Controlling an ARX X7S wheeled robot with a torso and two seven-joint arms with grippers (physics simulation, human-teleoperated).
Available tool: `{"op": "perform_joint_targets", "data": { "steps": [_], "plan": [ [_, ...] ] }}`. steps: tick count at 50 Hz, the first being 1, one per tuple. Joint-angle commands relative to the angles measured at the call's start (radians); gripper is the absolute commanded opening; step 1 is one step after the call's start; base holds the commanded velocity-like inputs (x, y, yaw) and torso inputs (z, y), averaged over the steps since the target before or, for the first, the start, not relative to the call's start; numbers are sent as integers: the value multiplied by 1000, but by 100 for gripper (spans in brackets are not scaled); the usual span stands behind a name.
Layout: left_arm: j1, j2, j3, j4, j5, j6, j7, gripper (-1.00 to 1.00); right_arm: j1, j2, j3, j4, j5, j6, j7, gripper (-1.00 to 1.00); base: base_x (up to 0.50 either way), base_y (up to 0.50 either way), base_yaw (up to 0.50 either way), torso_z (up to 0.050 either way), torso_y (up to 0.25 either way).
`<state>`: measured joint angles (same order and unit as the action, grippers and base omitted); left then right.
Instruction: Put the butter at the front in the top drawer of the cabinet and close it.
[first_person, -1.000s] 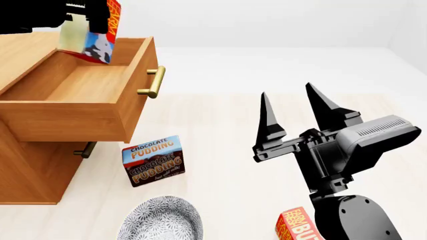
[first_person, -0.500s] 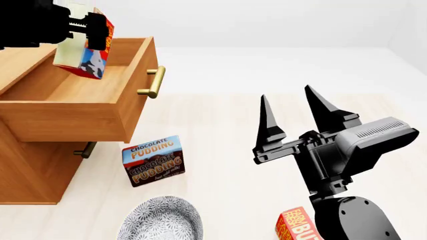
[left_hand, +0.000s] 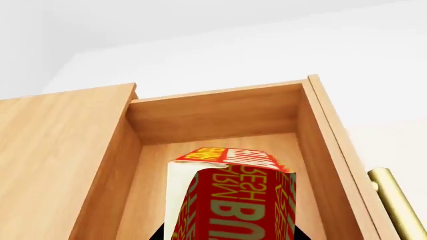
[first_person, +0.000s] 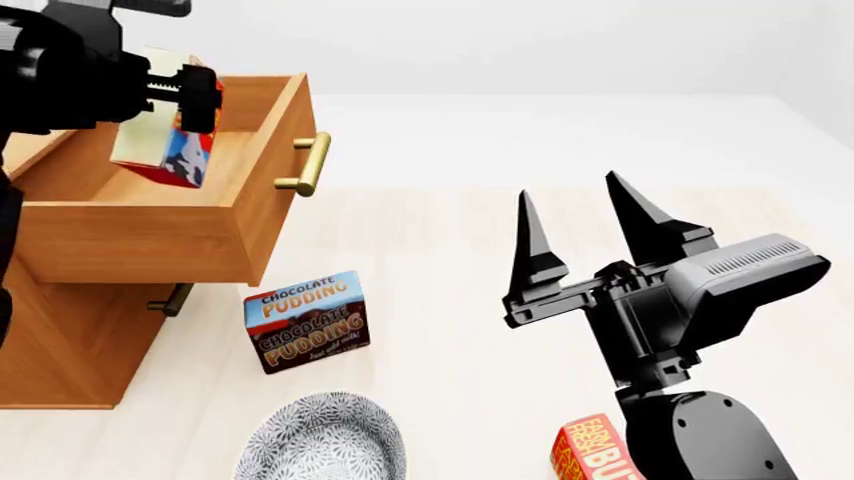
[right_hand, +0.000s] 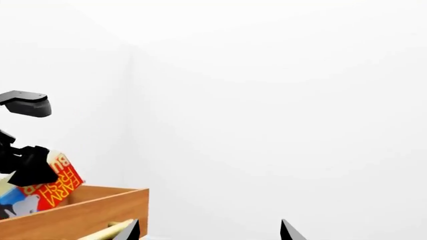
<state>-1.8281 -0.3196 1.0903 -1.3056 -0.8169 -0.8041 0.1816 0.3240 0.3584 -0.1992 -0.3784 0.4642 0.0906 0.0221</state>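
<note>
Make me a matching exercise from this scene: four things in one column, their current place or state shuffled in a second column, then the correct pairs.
Things
1. butter
2. top drawer
3. chocolate pudding box
4. right gripper

States
A. standing on the floor below the drawer front
B. open, holding nothing
C. held by the left gripper over the drawer
D. pulled out, brass handle facing right in the head view

Pairs: 1-C, 2-D, 3-A, 4-B

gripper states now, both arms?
Left gripper: closed on the butter, over the open top drawer.
Right gripper: open, empty.
</note>
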Motion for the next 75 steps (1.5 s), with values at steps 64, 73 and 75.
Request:
{"op": "perform_joint_targets", "data": {
  "steps": [64,73,75],
  "plan": [
    [70,54,-658,-2,754,-49,75,100,-4,17,-15,-1,15,-14,12,100,0,0,0,0,1],
    [50,56,-675,-2,770,-47,84,100,-1,17,-19,-1,16,-13,15,100,0,0,0,0,0],
    [42,58,-680,-1,770,-43,87,100,-2,18,-19,-1,17,-13,16,100,0,0,0,0,0]
  ]
}}
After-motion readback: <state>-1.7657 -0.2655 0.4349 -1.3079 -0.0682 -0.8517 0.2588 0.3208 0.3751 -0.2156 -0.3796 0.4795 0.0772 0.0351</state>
